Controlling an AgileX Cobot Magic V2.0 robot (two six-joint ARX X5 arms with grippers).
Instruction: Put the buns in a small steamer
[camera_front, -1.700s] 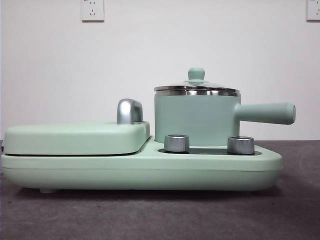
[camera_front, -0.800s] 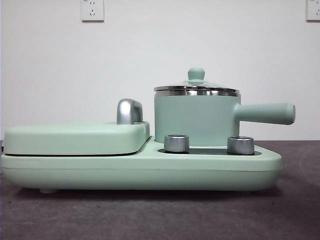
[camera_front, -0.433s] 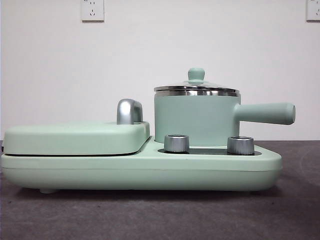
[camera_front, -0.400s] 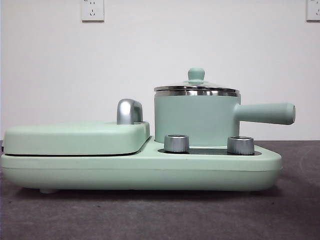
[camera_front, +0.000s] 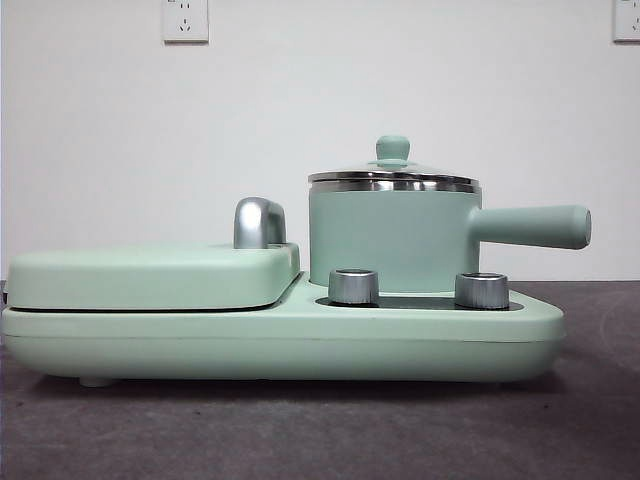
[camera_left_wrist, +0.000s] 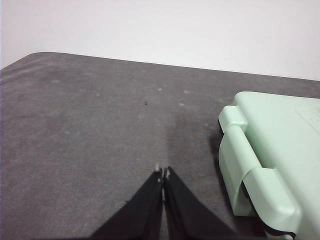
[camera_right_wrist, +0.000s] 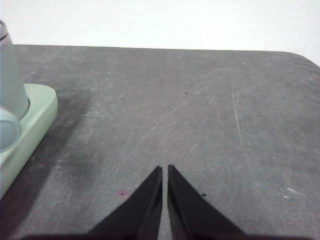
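Note:
The small steamer (camera_front: 392, 240), a mint-green pot with a steel rim and a straight side handle, stands on the right half of a mint-green cooker base (camera_front: 280, 345). Its glass lid with a green knob (camera_front: 392, 150) is on. A sliver of the steamer (camera_right_wrist: 10, 75) shows in the right wrist view. The buns are out of view. My left gripper (camera_left_wrist: 163, 174) is shut and empty above bare table beside the cooker's griddle end. Over bare table on the steamer's side, my right gripper (camera_right_wrist: 165, 170) is shut, holding nothing. Neither arm shows in the front view.
A flat mint-green griddle cover (camera_front: 150, 275) with a chrome handle (camera_front: 258, 222) fills the cooker's left half (camera_left_wrist: 270, 155). Two chrome dials (camera_front: 353, 286) sit in front of the steamer. Dark grey table (camera_right_wrist: 200, 115) spreads to both sides, with a white wall behind.

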